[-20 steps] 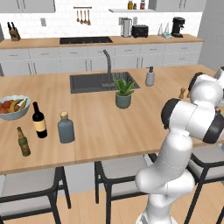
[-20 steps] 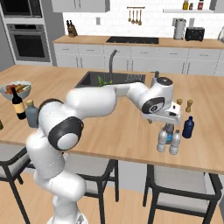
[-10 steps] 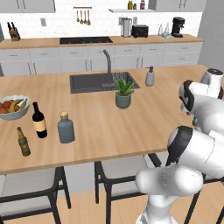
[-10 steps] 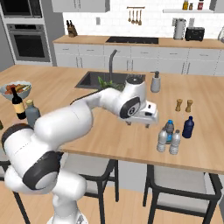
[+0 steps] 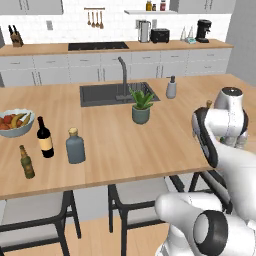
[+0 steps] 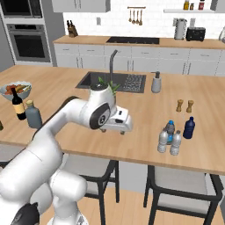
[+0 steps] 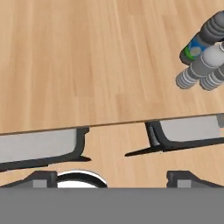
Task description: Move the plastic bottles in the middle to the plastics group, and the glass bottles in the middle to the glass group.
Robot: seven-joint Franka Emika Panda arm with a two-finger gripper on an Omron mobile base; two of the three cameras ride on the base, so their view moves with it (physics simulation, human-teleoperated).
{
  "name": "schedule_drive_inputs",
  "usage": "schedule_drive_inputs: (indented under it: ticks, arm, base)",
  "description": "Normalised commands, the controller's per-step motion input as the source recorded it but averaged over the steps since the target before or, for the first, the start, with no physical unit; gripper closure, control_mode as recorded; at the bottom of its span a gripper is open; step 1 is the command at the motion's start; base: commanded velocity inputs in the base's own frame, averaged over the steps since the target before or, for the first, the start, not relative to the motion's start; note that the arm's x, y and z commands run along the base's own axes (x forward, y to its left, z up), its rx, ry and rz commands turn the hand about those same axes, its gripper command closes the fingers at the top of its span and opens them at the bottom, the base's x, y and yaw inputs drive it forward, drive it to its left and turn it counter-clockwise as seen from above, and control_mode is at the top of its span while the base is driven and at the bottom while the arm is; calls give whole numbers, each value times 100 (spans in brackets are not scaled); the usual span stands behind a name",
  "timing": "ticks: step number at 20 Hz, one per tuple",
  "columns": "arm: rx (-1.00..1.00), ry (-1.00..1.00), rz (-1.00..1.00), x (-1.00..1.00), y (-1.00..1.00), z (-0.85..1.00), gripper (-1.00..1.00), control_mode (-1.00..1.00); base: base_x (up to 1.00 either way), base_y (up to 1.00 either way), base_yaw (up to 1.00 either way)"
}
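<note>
My gripper hangs high over the middle of the island's front edge, open and empty, its fingertips wide apart. To its right stand several small plastic bottles close together: a clear one with a blue label, two pale grey-clear ones and an all-dark-blue one. At the island's left end the squat grey-blue bottle with a tan cap stands just right of the dark wine bottle. The small beer bottle is nearer the front edge.
A fruit bowl sits behind the wine bottle. A potted plant and a grey soap dispenser stand by the sink. Pepper and salt shakers stand behind the plastic bottles. Stools are tucked under the front edge.
The arm has swung left along the front edge, away from the cluster of plastic bottles toward the island's middle. The gripper is empty and the bottles have not moved.
</note>
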Motion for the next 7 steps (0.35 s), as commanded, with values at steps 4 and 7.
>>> schedule_drive_inputs:
  ticks: [4, 7]
  arm:
    - [0, 0, 0, -90, 52, 39, -100, -100]
    - [0, -1, 0, -92, 51, 39, -100, -100]
  base:
    - [0, 0, 0]
    - [0, 0, 0]
